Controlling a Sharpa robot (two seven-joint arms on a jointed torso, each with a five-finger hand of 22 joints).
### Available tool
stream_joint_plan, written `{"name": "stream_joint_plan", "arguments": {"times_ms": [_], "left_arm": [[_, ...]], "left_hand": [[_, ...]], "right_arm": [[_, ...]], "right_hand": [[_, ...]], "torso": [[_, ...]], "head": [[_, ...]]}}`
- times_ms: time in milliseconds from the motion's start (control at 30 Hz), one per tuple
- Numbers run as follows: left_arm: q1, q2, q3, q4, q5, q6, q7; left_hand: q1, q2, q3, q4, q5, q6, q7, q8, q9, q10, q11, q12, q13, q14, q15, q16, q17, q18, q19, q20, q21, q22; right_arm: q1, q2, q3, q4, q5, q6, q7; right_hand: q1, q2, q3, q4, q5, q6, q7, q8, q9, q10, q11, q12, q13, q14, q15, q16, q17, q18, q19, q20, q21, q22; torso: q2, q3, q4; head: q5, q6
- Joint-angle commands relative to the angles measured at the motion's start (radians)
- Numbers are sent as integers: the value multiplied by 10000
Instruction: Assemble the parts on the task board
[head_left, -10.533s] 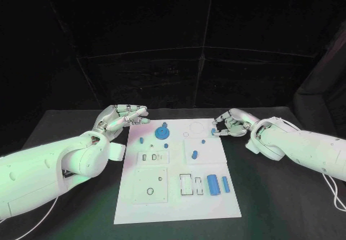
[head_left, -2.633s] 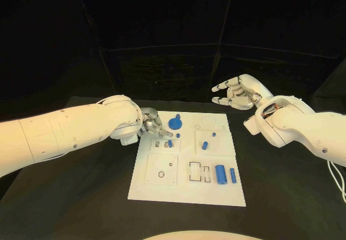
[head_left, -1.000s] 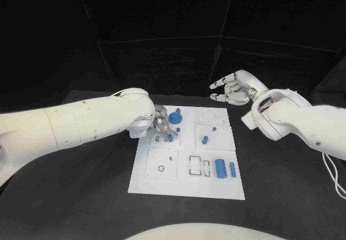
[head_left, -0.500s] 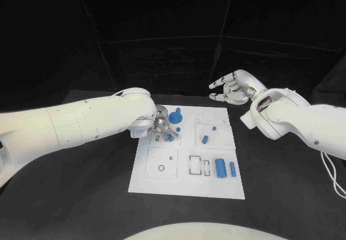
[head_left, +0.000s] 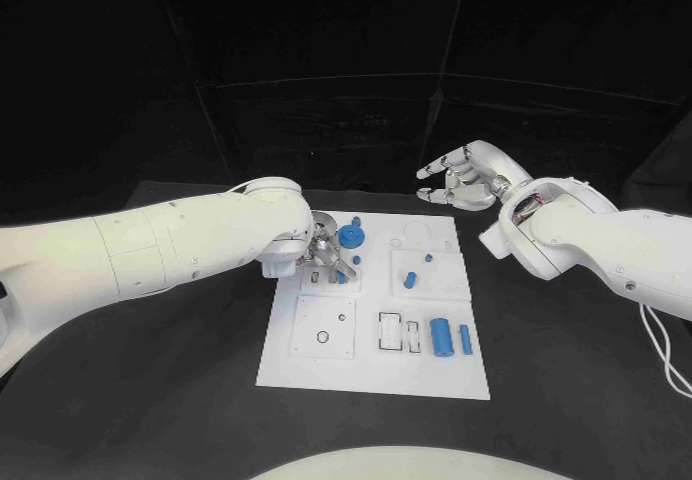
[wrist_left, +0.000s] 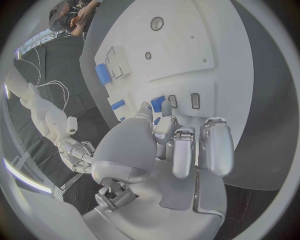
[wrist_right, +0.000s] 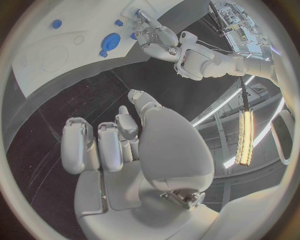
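Note:
The white task board (head_left: 368, 365) lies mid-table. My left hand (head_left: 320, 258) is low over its small slots, thumb and a finger near but not holding a small blue part (wrist_left: 157, 103) right beside the two slots (wrist_left: 195, 100). My right hand (head_left: 464, 178) hangs in the air beyond the board's far edge, fingers loosely apart and holding nothing. On the board are a blue gear (head_left: 351, 237), a short blue peg (head_left: 410, 279), a thick blue cylinder (head_left: 441, 337) and a thin blue pin (head_left: 466, 339). In the right wrist view I see the gear (wrist_right: 112, 39) and my left hand (wrist_right: 156, 35).
The black table (head_left: 577, 350) surrounds the board on all sides. My left forearm (head_left: 159, 250) lies across the table's left side. Two rectangular recesses (head_left: 389, 332) sit beside the thick cylinder, and a square plate with a small oval hole (head_left: 323, 337) lies nearer the front left.
My left hand has edged slightly lower over the slots beside the small blue part. The right hand has moved up and away from the board.

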Motion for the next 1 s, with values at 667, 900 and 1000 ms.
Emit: {"name": "stream_joint_plan", "arguments": {"times_ms": [667, 900, 1000], "left_arm": [[14, 35, 2, -52, 230, 206, -52], [13, 22, 2, -43, 321, 332, -69], [12, -3, 2, -42, 474, 250, -61]], "left_hand": [[676, 20, 1262, -596, 39, -223, -1, -286, -52, -130, 2, -176, -107, 1056, -58, 31, 2633, -123, -70, -68, -63, -26], [795, -484, 3856, -1243, 909, 0, 121, -959, -435, -233, 92, -382, -224, 1056, -38, 31, 2633, -102, -98, -76, -109, -44], [563, -853, 5078, -1537, 1065, 36, 113, -1062, -454, -190, 42, -399, -225, 1056, 12, 31, 2633, -104, -101, -34, -119, -39]], "right_arm": [[21, 4, 8, 82, 133, 246, -41], [21, 21, 8, 74, 143, 319, -47], [21, 37, 7, 54, 157, 336, -38]], "right_hand": [[-101, 6, 90, 45, 21, 77, -30, -5, 2, -2, 9, 51, 70, 430, -46, -24, 13, 86, -69, -8, -45, 0], [-110, 4, 94, 51, 23, 84, -30, -1, 3, 15, 9, 80, 95, 436, -47, -9, 38, 82, -56, -9, -37, 19], [-122, 3, 98, 59, 26, 93, -31, 5, 5, 26, 9, 98, 111, 440, -47, -1, 53, 81, -52, -9, -35, 22]], "torso": [[4, 3, -5], [2, -3, 9], [-3, 0, 13]], "head": [[4, -13], [9, -19], [20, -6]]}}
